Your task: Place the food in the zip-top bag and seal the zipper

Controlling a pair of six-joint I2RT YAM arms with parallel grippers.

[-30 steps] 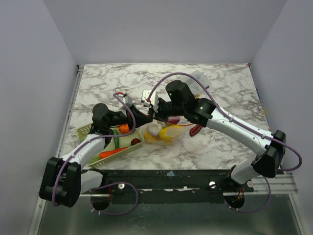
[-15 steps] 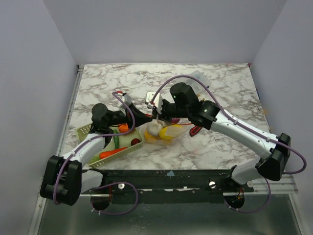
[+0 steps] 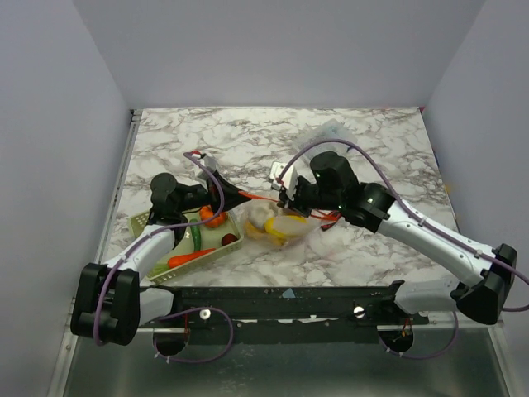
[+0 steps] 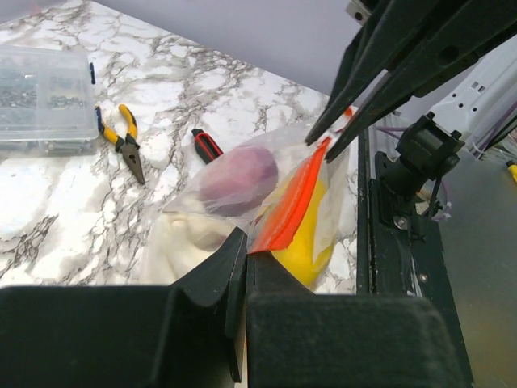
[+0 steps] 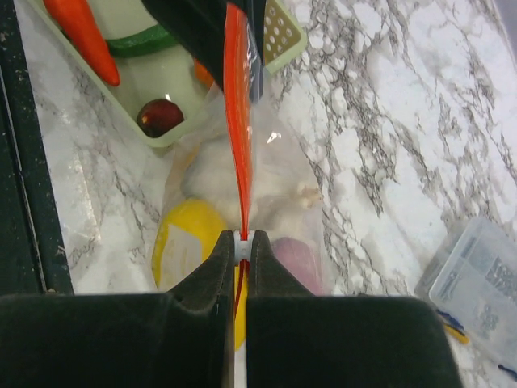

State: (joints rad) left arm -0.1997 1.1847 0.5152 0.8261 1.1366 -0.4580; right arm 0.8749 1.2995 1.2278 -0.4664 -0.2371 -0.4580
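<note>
Zip-top bag (image 3: 277, 227) hangs slack just over the counter (image 3: 347, 132), near the middle of its front half, between the two arms. Its zipper (image 5: 236, 121), a thin red-orange strip, is pulled taut along the top from 9 o'clock to 3 o'clock in the top view.

The left end effector (image 4: 247, 246) is pinched together on the 9 o'clock end of the strip. The right end effector (image 5: 242, 238) is clamped on the strip further toward 3 o'clock, fingers pressed flat with the strip running between them. Whether the stretch between the two grips is fully pressed closed is hard to judge.

Inside the bag sit a yellow piece (image 5: 190, 242), a white piece (image 5: 214, 182) and a purple piece (image 4: 238, 178).

At 9 o'clock of the bag, touching its film, lies a pale green mesh basket (image 3: 142, 222) holding a carrot (image 5: 81, 32), a cucumber (image 5: 145, 38) and a dark red fruit (image 5: 159, 117).

At 3 o'clock of the bag a red-and-black utility knife (image 4: 206, 145) lies flat, and toward 1 o'clock yellow-handled pliers (image 4: 121, 141) lie beside a clear parts box (image 4: 40, 89).
</note>
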